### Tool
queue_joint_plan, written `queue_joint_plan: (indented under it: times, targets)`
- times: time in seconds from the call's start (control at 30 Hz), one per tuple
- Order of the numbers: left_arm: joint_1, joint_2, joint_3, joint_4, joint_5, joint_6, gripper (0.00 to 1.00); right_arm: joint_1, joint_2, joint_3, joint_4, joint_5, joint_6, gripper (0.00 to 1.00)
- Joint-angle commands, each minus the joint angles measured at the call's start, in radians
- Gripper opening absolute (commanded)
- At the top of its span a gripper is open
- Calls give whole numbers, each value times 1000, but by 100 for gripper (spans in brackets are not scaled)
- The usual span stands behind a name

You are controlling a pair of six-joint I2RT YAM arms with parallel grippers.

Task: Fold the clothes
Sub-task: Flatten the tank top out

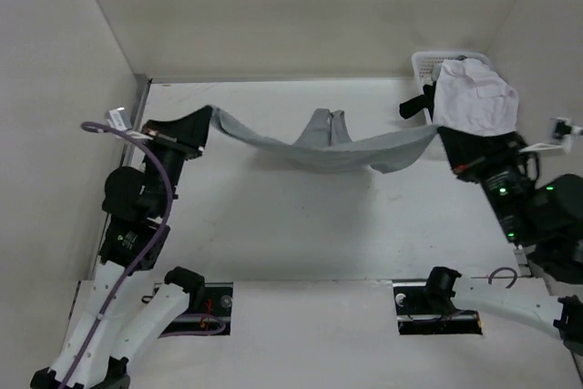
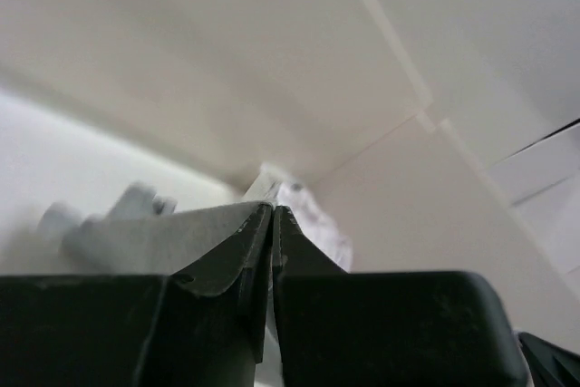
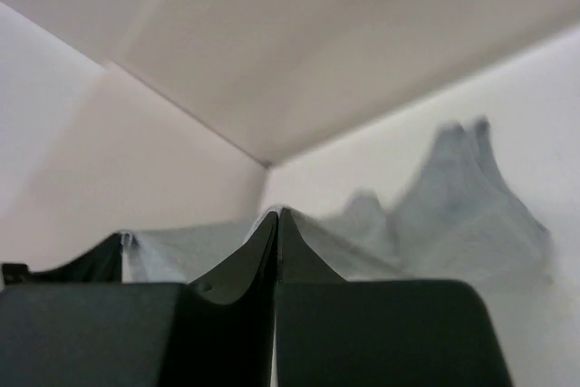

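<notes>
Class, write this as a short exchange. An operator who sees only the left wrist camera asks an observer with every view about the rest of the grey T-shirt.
Operator: My left gripper is shut on the grey T-shirt. What holds the other end?
Observer: The right gripper is shut on the opposite end, near the far right corner.
Operator: Is the cloth pulled flat between them?
Observer: No. From above it sags in the middle between the two arms.
</notes>
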Motion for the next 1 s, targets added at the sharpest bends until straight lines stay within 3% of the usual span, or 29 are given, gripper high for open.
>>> queue_joint_plan:
  times: [0.0,0.23,0.37,0.43,0.53,0.67,0.8,0.97]
  targets:
    - [12,27,176,71,-45,45,2,98,59,180,-28,195,-267,0]
    - [99,105,513,54,-74,153,3,358,181,477,347,338,-783,0]
    - [119,205,645,19,-71,199,4,372,286,544,573,311,-1047,0]
    - [130,278,659,14,-70,203,4,289,333,542,645,247,-1106,1]
    - [184,387,649,-23,-53,173,4,104,416,539,594,124,-1030,1]
    - [282,481,589,-20,-28,108,4,-197,531,554,385,-110,-741,1]
    - [343,588,598,17,-18,79,3,-487,681,600,278,-445,-453,0]
    - [348,768,771,45,28,73,3,-648,957,877,178,-613,-338,0]
